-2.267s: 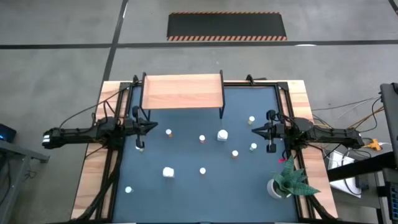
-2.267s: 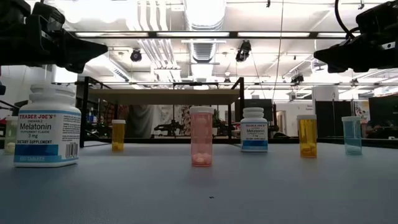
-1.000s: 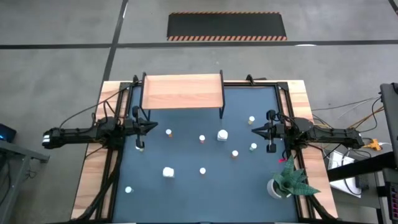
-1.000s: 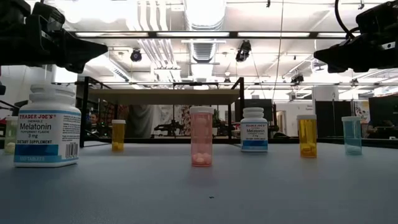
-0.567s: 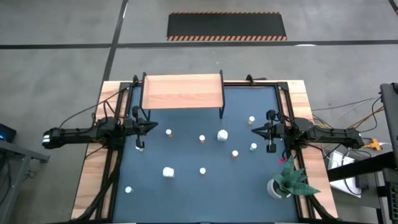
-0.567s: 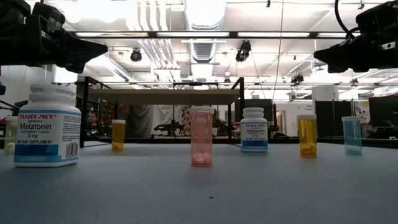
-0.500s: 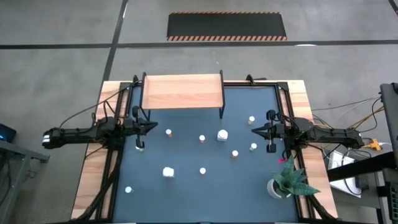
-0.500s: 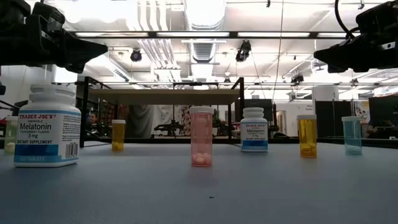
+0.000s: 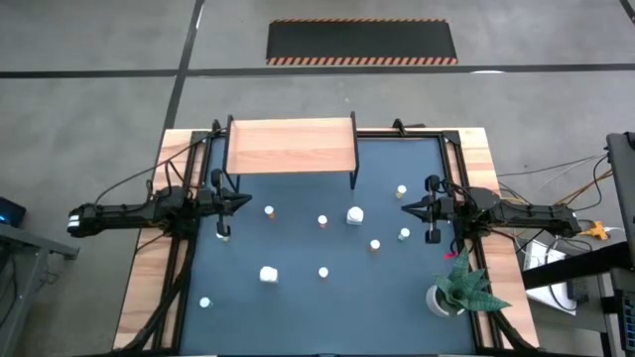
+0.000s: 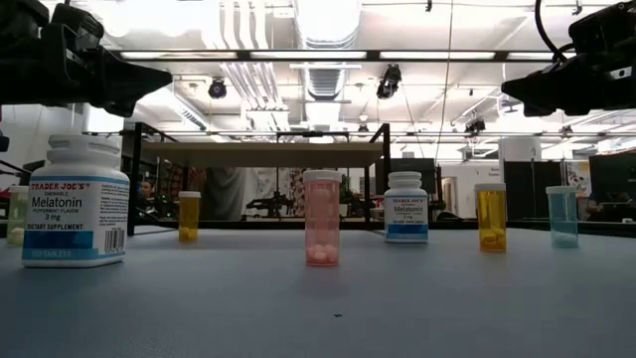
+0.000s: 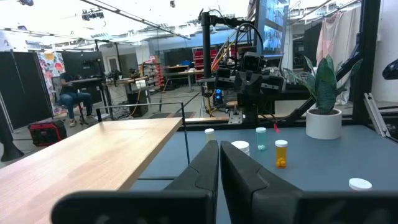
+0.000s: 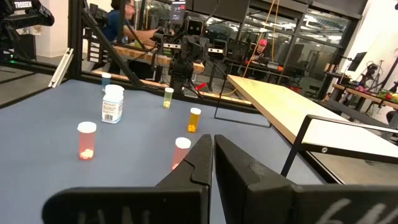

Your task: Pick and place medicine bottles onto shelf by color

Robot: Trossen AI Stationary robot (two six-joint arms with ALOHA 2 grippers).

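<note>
Several small white-capped medicine bottles stand upright on the dark mat (image 9: 298, 297): orange ones (image 9: 375, 244) (image 10: 491, 216), a pink one (image 10: 321, 217), a bluish one (image 10: 561, 216) and two larger white ones (image 9: 355, 214) (image 9: 268, 274). The wooden shelf (image 9: 291, 146) stands on black legs at the far edge, with nothing on top. My left gripper (image 9: 243, 202) is shut and empty, above the mat at its left side. My right gripper (image 9: 405, 207) is shut and empty, above the mat at its right side. Their own views show the same for the left (image 11: 219, 155) and the right (image 12: 213, 149).
A white pot with a green plant (image 9: 451, 290) stands at the mat's near right corner. A wooden border (image 9: 149, 268) runs around the mat. One bottle (image 9: 204, 301) stands alone at the near left. People and equipment show in the room beyond the table.
</note>
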